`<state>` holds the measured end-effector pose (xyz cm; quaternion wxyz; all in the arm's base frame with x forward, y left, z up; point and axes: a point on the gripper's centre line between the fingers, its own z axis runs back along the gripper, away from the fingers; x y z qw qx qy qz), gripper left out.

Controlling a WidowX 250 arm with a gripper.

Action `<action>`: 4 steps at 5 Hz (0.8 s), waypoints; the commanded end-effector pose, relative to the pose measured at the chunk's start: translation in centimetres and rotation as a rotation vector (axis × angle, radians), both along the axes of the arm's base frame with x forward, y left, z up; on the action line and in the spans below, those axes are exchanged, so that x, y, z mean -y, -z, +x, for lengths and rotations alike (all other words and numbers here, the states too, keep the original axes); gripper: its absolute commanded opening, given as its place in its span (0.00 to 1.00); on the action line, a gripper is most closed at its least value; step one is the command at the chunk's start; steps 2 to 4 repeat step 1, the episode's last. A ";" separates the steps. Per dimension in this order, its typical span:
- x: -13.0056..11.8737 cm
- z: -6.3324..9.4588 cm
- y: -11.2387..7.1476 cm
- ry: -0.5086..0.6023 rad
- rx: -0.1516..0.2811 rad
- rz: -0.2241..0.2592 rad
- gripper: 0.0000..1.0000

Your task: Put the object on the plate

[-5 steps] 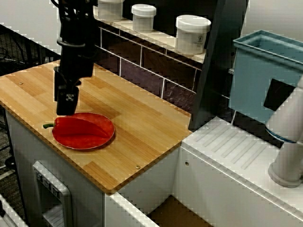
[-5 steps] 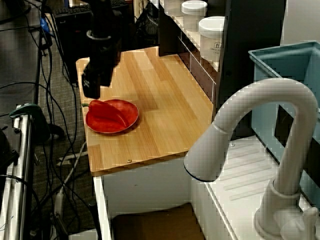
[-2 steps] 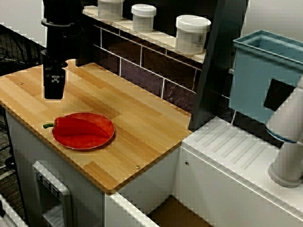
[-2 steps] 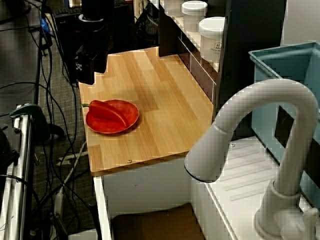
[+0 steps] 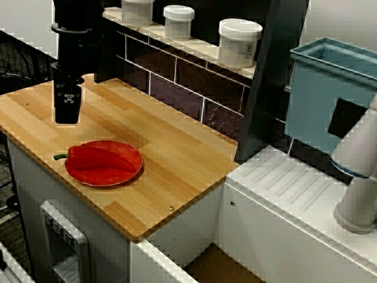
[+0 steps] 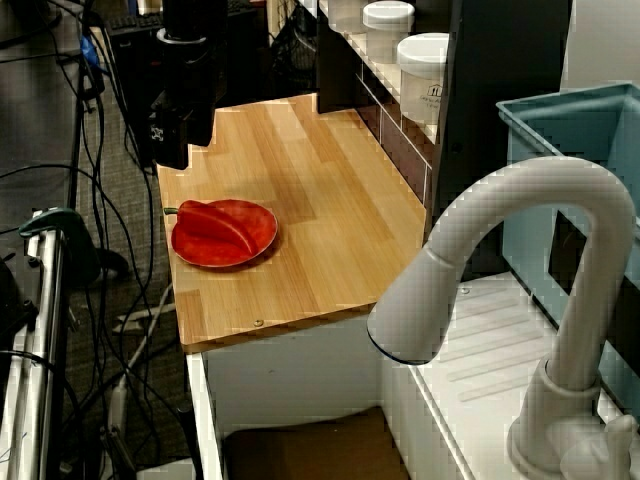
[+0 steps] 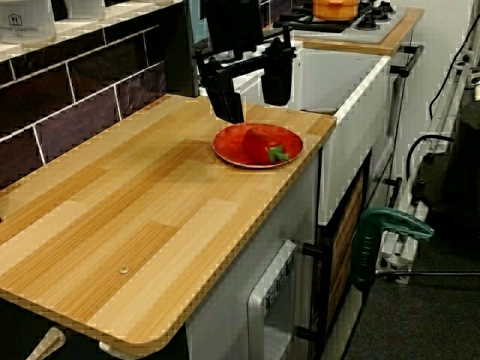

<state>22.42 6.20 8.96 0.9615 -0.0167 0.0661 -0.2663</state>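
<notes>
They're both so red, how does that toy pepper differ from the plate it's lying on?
The toy pepper is long, bulging and tapers to a point; the plate is flat and round. The pepper has a short green stem poking past the rim, while the plate is one colour throughout. The pepper is a deeper red; the plate leans orange. Both are glossy and sit near the wooden counter's edge.

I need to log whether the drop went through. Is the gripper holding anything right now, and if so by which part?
Nothing is held. The gripper hangs open and empty above the counter, while the pepper lies on the plate, its green stem sticking out over the rim.
</notes>
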 end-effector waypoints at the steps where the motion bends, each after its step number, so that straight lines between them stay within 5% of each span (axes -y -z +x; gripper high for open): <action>1: -0.5 0.5 -1.2 0.001 0.055 0.015 1.00; 4: -0.5 0.5 -1.2 0.001 0.055 0.015 1.00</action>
